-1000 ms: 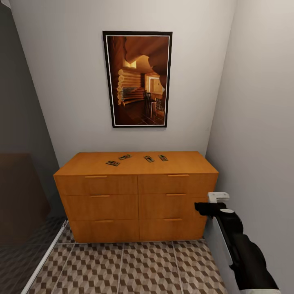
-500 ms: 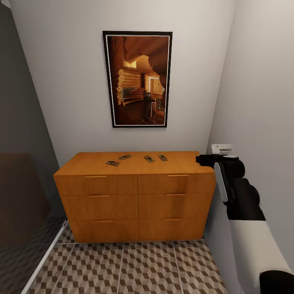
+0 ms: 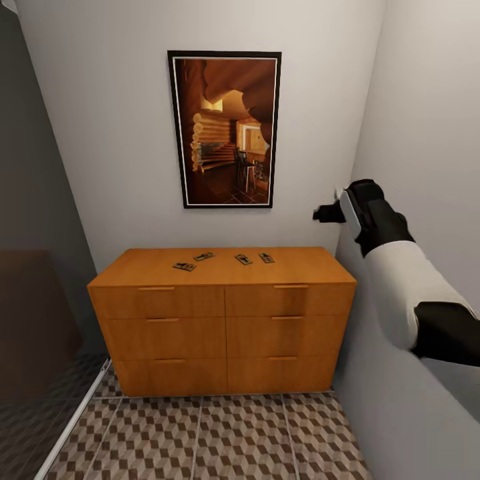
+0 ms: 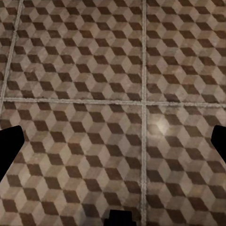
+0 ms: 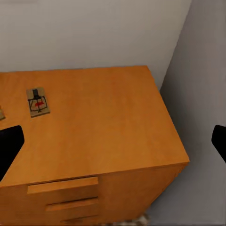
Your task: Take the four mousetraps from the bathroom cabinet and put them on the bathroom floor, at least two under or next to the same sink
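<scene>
The orange-brown cabinet (image 3: 223,320) stands against the back wall, all drawers closed. Several small mousetraps lie in a row on its top, from the leftmost one (image 3: 185,267) to the rightmost one (image 3: 267,257). My right gripper (image 3: 327,213) is raised in the air above the cabinet's right end, close to the side wall. In the right wrist view it (image 5: 113,146) is open and empty over the cabinet top (image 5: 108,122), with one mousetrap (image 5: 37,101) off to one side. My left gripper (image 4: 113,146) is open over the cube-patterned bathroom floor (image 4: 94,70). The sink is out of view.
A framed picture (image 3: 224,130) hangs above the cabinet. The grey side wall (image 3: 427,167) runs close along my right arm. A dark glass panel (image 3: 33,267) with a white floor rail (image 3: 73,427) bounds the left. Tiled floor (image 3: 220,440) lies before the cabinet.
My right arm has swung up from beside the cabinet's lower drawers, past its top edge, to well above the right end of the top. The mousetraps have not moved.
</scene>
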Controlling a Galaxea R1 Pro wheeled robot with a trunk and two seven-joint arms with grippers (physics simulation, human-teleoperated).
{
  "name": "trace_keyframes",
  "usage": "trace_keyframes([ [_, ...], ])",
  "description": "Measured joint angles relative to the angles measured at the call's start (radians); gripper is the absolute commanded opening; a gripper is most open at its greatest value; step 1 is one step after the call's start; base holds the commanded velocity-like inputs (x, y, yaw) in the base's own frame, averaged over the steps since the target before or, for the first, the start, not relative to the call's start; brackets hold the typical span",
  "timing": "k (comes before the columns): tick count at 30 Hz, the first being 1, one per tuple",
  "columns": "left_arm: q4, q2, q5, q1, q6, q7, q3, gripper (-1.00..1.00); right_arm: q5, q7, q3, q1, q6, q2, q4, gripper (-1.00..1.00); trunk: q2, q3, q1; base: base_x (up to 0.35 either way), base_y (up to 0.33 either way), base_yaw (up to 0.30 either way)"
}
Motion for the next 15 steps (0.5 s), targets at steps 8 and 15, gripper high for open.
trace_keyframes([
  [8, 0.075, 0.004, -0.003, 0.000, 0.001, 0.001, -0.001, 1.00, -0.008, 0.008, 0.002, -0.119, -0.005, 0.042, 0.193, 1.00, 0.000, 0.000, 0.000, 0.000, 0.000, 0.000],
  [15, 0.203, 0.039, -0.005, 0.001, 0.004, 0.005, -0.004, 1.00, -0.006, 0.009, 0.004, -0.132, -0.017, 0.110, 0.283, 1.00, 0.000, 0.000, 0.000, 0.000, 0.000, 0.000],
])
